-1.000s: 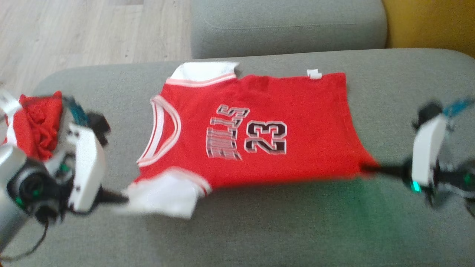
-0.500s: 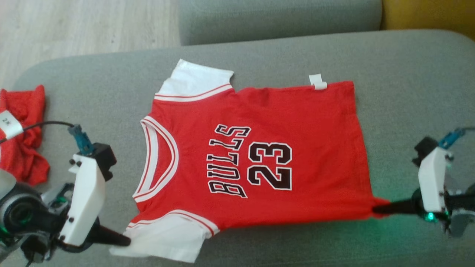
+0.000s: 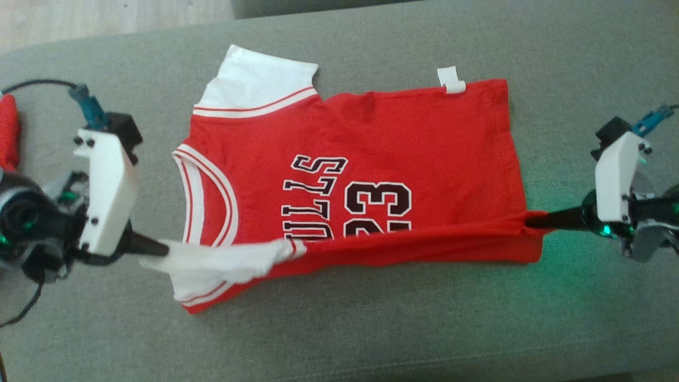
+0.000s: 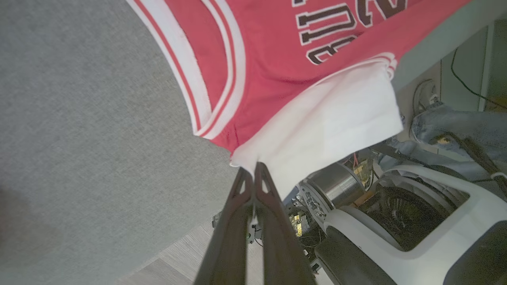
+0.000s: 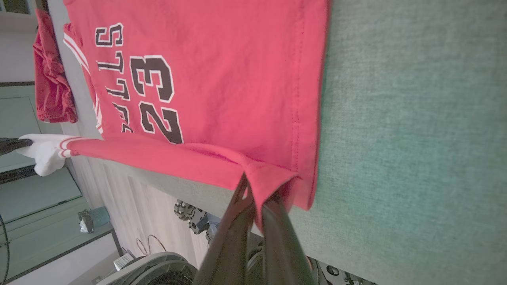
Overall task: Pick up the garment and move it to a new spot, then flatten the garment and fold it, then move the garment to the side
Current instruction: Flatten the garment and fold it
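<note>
Red garment spans left gripper to right gripper.

A home living room (most likely): grey upholstered sofa beside pale wood-plank floor.

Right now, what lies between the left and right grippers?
Head view: the near edge of the red-and-white jersey, taut from left gripper to right gripper.

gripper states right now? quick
Left gripper: closed on the jersey, at its white sleeve.
Right gripper: closed on the jersey's hem corner.
</note>
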Motion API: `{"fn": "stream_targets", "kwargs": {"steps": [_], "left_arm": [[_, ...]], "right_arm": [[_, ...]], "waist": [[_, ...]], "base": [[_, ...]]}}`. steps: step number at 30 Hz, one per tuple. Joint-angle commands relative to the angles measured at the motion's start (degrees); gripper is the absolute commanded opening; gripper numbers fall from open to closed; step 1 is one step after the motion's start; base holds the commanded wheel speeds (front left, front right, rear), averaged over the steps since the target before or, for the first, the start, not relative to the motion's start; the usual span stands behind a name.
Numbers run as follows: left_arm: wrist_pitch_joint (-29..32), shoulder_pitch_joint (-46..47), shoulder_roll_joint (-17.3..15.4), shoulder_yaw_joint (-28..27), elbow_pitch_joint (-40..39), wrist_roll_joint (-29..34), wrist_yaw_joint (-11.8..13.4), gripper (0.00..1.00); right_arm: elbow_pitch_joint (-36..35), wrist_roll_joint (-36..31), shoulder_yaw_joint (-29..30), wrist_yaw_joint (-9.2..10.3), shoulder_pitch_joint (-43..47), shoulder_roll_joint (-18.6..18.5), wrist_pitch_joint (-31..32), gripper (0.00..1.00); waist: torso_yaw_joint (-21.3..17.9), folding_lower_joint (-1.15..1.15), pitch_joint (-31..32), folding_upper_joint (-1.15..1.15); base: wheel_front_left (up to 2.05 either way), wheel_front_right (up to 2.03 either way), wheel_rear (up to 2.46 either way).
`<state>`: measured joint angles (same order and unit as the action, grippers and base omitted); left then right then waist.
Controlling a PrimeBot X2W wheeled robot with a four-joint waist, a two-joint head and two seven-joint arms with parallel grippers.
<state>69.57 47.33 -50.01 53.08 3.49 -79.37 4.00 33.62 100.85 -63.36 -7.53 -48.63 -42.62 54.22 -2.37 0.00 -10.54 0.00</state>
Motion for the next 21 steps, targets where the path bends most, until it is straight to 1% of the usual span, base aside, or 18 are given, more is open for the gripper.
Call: {"fn": "stream_targets", "kwargs": {"steps": [1,4,7,8,9,10,11,12,13,14,17,21], "left_arm": [[0.0,3.9,-2.2,-3.8,-0.5,0.5,-0.1,0.00],[-1.7,5.2,0.5,-4.7,3.0,0.2,-0.5,0.00],[-4.2,6.3,3.5,-5.0,6.3,0.9,-1.5,0.00],[-5.4,6.6,4.5,-5.1,7.5,1.5,-1.9,0.00],[-6.9,6.9,5.5,-5.2,9.0,2.2,-2.2,0.00],[-7.8,6.9,6.3,-5.1,10.4,2.6,-2.6,0.00],[-8.5,6.8,7.1,-5.0,11.8,2.8,-3.0,0.00],[-9.5,6.8,7.7,-5.0,13.2,3.2,-3.3,0.40],[-10.7,6.8,8.2,-5.1,14.4,3.7,-3.6,0.98],[-11.9,6.7,8.7,-5.1,15.6,4.1,-4.2,1.00],[-17.0,6.7,9.9,-5.2,18.1,6.6,-6.3,1.00],[-27.5,6.2,11.3,-6.2,19.9,10.6,-8.7,1.00]], "right_arm": [[-0.2,0.5,0.4,0.04,-1.0,-1.1,0.0,0.00],[1.9,1.4,0.3,0.04,-2.9,1.1,-1.3,0.00],[3.3,1.7,-0.2,0.04,-4.0,3.1,-3.0,0.00],[3.9,1.6,-0.5,0.04,-4.2,3.6,-3.5,0.17],[4.5,1.5,-0.9,0.04,-4.5,4.1,-3.6,0.32],[5.0,1.4,-1.3,0.04,-4.7,4.6,-3.8,0.42],[5.6,1.4,-1.6,0.04,-4.9,5.1,-4.2,0.67],[6.0,1.4,-1.8,0.04,-5.0,5.5,-4.6,1.00],[6.3,1.4,-1.9,0.04,-5.2,5.9,-5.2,1.00],[6.5,1.4,-1.9,0.04,-5.3,6.2,-6.0,1.00],[6.2,1.6,-1.1,0.04,-5.2,6.2,-9.4,1.00],[2.2,1.5,2.5,0.04,-3.9,4.1,-18.6,1.00]], "waist": [[-0.4,0.00,-0.6,0.00],[-1.0,0.00,-1.4,0.00],[-1.3,0.00,-2.0,0.00],[-1.4,0.00,-2.2,0.00],[-1.5,0.00,-2.3,0.00],[-1.6,0.00,-2.3,0.00],[-1.7,0.00,-2.3,0.00],[-1.8,0.00,-2.2,0.00],[-1.9,0.00,-2.2,0.00],[-2.0,0.00,-1.9,0.00],[-1.7,0.00,-0.7,0.00],[-1.1,0.00,1.8,0.00]], "base": [[0.00,0.00,0.00],[0.00,0.00,0.00],[0.00,0.00,0.00],[0.00,0.00,0.00],[0.00,0.00,0.00],[0.00,0.00,0.00],[0.00,0.00,0.00],[0.00,0.00,0.00],[0.00,0.00,0.00],[0.00,0.00,0.00],[0.00,0.00,0.00],[0.00,0.00,0.00]]}}
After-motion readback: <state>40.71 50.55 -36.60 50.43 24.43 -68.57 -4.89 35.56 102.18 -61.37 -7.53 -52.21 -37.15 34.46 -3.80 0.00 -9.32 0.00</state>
